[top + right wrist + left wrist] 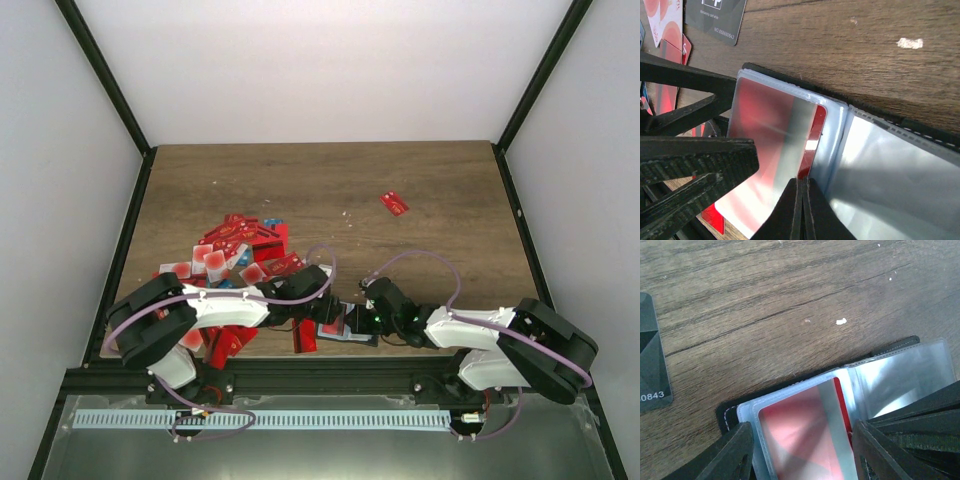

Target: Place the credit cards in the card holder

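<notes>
The card holder (352, 336) lies open near the table's front edge, its black rim (729, 412) and clear sleeves (890, 165) showing. A red credit card (800, 432) sits mostly inside one sleeve, with a red strip (815, 132) left bare. My left gripper (804, 450) straddles that card, a finger on either side, part open. My right gripper (803, 187) is shut, its tips resting on the sleeve beside the card's bare strip. In the top view the left gripper (333, 308) and right gripper (373, 318) meet over the holder. More credit cards (235, 250) lie heaped at the left.
A thin black card (651, 360) lies just left of the holder, also visible as a black card (715, 17) at the upper left. One red card (394, 203) lies alone at the far right. More red cards (225, 342) sit by the left arm's base.
</notes>
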### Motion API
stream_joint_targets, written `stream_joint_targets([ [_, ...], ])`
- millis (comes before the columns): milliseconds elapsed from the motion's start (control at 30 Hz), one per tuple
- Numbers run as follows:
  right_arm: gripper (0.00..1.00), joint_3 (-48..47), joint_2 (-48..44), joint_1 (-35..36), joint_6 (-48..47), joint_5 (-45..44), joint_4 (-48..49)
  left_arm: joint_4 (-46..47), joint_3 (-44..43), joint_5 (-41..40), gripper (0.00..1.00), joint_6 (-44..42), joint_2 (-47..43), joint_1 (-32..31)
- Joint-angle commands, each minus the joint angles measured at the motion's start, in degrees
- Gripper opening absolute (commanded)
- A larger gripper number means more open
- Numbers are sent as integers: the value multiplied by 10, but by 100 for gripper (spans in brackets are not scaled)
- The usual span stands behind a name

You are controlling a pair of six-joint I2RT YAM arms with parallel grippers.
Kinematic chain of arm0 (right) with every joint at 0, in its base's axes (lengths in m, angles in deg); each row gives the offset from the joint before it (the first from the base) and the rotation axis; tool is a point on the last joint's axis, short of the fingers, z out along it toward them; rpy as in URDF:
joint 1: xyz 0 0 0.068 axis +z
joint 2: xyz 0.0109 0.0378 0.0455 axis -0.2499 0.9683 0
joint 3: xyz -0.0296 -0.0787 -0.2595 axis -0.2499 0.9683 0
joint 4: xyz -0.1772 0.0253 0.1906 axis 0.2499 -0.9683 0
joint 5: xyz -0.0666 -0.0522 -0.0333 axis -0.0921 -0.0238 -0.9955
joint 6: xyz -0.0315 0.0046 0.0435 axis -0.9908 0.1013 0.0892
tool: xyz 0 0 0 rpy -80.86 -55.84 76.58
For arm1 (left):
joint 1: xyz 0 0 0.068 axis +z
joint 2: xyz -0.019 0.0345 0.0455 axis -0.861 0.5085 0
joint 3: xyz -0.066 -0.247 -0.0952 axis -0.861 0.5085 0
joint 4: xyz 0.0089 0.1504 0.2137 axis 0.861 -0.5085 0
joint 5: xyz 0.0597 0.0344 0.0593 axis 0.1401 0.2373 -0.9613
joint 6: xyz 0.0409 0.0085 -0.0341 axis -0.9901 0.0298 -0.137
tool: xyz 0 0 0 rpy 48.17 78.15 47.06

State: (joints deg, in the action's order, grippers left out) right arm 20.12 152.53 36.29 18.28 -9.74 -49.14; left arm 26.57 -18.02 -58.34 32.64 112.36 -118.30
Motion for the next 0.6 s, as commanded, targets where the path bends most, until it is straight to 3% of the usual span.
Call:
stream_joint_targets([
  [0, 1, 22, 24, -1, -1, -24, -63, 14, -17, 10, 56, -6, 13, -1],
  [567, 1, 9, 34, -1, -5, -28, -69, 23, -21, 40, 55, 6, 4, -3],
])
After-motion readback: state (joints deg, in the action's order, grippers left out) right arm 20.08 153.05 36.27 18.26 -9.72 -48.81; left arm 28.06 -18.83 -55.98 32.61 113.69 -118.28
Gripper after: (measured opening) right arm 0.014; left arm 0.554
